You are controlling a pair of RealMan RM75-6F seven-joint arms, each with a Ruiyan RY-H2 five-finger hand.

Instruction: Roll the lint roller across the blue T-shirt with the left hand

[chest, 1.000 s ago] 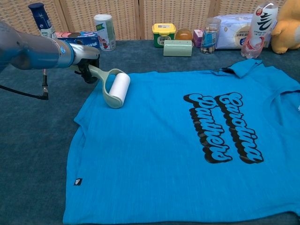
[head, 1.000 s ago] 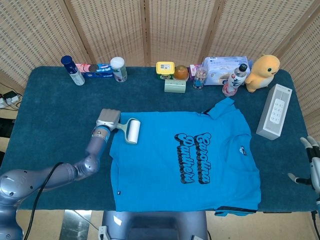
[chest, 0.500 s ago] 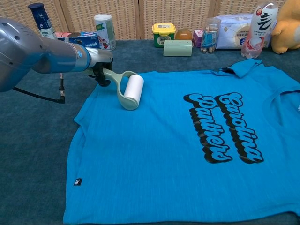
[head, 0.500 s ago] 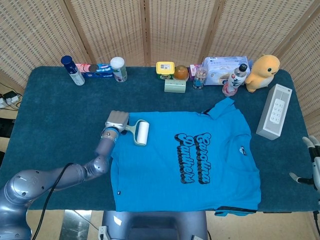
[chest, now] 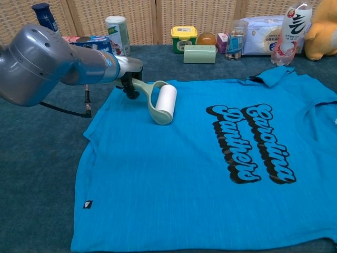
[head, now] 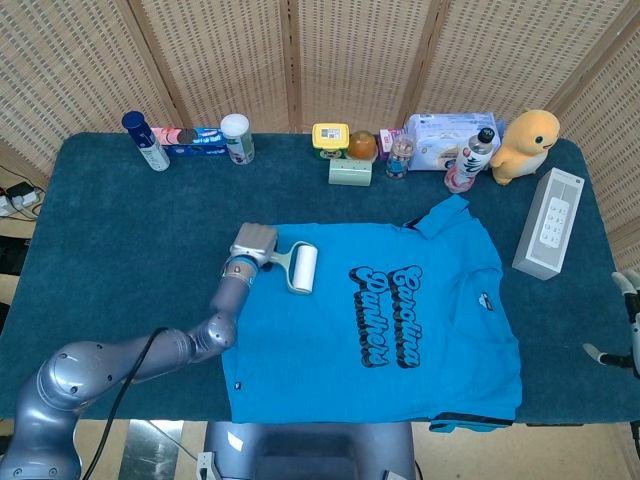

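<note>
Left hand (head: 254, 243) holds lint roller (chest: 166, 103), drum seemingly front-to-back, on blue T-shirt (head: 380, 370).

Staged lab table (head: 120, 215); wicker screen (head: 330, 60) backdrop.

Blue T-shirt (chest: 174, 174): matt knit cloth. Lint roller (chest: 162, 102): smooth plastic frame, white paper roll. Table (head: 110, 230): rough cloth cover.

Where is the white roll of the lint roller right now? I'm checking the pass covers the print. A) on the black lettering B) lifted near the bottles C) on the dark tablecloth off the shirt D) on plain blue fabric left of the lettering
D: the lint roller, held by the left hand, lies on the plain part of the blue T-shirt, short of the black lettering.
</note>
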